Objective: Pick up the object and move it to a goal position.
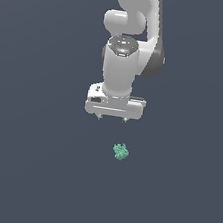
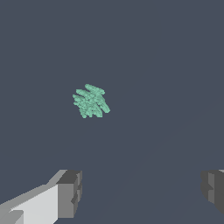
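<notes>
The object (image 1: 120, 152) is a tiny teal-green knobbly clump lying on the dark grey floor, a little below and toward the exterior view's right of the white gripper (image 1: 112, 119). The gripper points downward and stands open, its two short fingertips spread wide with nothing between them. In the wrist view the object (image 2: 91, 101) lies apart from the grey fingertips (image 2: 70, 192), well ahead of them and not between them. The gripper (image 2: 140, 192) is not touching the clump.
The white arm (image 1: 124, 44) rises from the gripper to the top of the exterior view. A plain dark grey surface (image 1: 23, 171) fills everything else in both views.
</notes>
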Available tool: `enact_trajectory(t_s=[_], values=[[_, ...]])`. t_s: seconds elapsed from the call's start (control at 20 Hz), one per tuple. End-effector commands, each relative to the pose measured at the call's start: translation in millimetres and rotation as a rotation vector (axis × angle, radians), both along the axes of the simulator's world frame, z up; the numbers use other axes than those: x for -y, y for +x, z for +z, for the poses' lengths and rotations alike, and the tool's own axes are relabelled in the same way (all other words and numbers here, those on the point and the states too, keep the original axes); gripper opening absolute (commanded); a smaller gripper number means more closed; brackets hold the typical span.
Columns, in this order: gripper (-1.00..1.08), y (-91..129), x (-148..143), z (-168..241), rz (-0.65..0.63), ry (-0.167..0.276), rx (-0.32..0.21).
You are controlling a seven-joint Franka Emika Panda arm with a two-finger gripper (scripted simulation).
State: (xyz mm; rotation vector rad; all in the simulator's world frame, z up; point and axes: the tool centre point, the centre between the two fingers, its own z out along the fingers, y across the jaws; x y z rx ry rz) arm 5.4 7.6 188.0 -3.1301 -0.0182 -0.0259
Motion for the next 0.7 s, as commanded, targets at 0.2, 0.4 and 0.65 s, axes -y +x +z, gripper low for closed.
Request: enact_trajectory(t_s=[0.2, 0.4, 0.65], values=[[1.0, 0.9, -2.7, -0.3, 0.018, -0.004, -0.002], [1.0, 2.0, -8.1, -0.2, 0.052, -0.012, -0.008], [1.0, 1.5, -8.8, 0.4, 0.055, -0.014, -0.009]])
